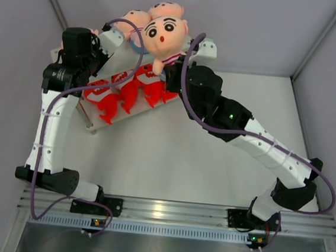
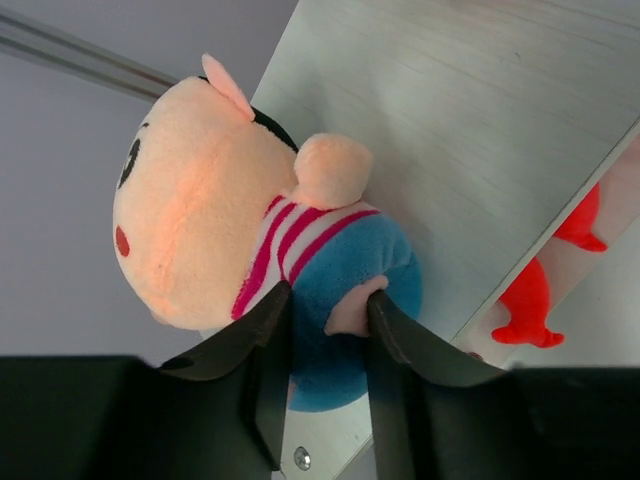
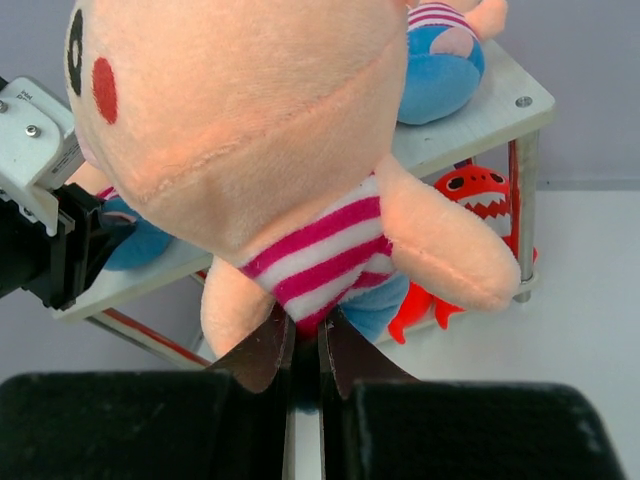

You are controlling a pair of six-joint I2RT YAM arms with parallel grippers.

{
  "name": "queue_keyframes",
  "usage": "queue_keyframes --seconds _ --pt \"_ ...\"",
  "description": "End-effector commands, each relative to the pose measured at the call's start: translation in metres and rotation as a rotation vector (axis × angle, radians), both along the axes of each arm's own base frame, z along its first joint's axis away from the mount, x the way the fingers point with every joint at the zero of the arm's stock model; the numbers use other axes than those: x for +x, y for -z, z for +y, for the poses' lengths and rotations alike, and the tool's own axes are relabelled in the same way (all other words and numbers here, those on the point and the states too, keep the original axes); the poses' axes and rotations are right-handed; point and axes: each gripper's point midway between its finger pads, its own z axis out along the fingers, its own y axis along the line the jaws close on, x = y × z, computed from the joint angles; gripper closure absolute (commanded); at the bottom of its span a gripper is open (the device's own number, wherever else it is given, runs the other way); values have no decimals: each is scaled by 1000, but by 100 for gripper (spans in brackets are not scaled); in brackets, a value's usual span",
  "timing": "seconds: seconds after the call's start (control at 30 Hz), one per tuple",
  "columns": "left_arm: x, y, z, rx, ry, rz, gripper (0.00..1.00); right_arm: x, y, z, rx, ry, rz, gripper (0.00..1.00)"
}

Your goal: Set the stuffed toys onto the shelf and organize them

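The white two-tier shelf (image 1: 94, 122) stands at the back left. Several red sharks (image 1: 130, 89) lie on its lower board. My right gripper (image 1: 172, 67) is shut on the striped shirt of a boy doll (image 1: 165, 35) and holds it over the shelf's top board; in the right wrist view the gripper (image 3: 305, 345) pinches this doll (image 3: 250, 130). My left gripper (image 2: 328, 322) is closing on the blue shorts and a foot of a second boy doll (image 2: 210, 210), which lies on the top board (image 2: 480, 120). A third doll (image 1: 167, 8) lies at the shelf's far end.
Grey walls close in behind and to the left of the shelf. My left arm (image 1: 56, 115) stands along the shelf's left side. The right arm (image 1: 256, 140) stretches across the white table (image 1: 170, 162). A shark (image 3: 478, 195) shows under the top board (image 3: 490, 110).
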Motion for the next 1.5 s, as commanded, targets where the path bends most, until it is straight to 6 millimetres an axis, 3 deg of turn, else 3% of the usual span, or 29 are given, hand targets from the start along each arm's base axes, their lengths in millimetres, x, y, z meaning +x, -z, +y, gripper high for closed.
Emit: queue_keyframes --seconds 0.0,0.07,0.23,0.27,0.43,0.57,0.67,0.73,0.93,1.07,1.2,1.23,1.33,1.37,1.47 --pt "-5 -11 0 -7 14 -47 66 -7 -32 -13 90 0 -48 100" --pt "-8 -12 2 1 14 -49 66 -7 -33 -13 98 -2 -49 100" --pt "-17 -9 13 34 -6 -41 99 -5 -28 0 96 -25 -34 100" --pt "-19 -9 16 39 -15 -43 100 -6 -35 2 116 -32 -34 100" --pt "-34 -14 40 59 -53 -58 100 1 -28 30 110 -73 -3 100" --pt "-42 -13 54 37 -27 -62 100 2 -27 39 137 -86 4 100" --pt "-43 -6 52 32 -8 -50 100 5 -25 44 146 -83 6 100" --pt "-41 -7 41 4 50 -56 100 6 -26 48 159 -91 2 100" --pt "-44 -24 23 -42 136 -106 100 8 -31 72 171 -142 -1 100" --pt "-41 -31 25 -51 119 -118 100 12 -32 80 191 -143 -10 100" --pt "-41 -22 26 -41 118 -97 100 15 -28 88 193 -147 -2 100" --pt "-42 -21 25 -40 124 -95 98 16 -28 88 194 -144 -1 100" --pt "-44 -20 22 -43 141 -94 80 18 -26 91 198 -141 -4 100" --pt "-44 -19 22 -45 137 -92 64 19 -26 93 201 -143 -4 100" --pt "-43 -19 23 -58 128 -92 51 21 -22 98 202 -145 -2 100"
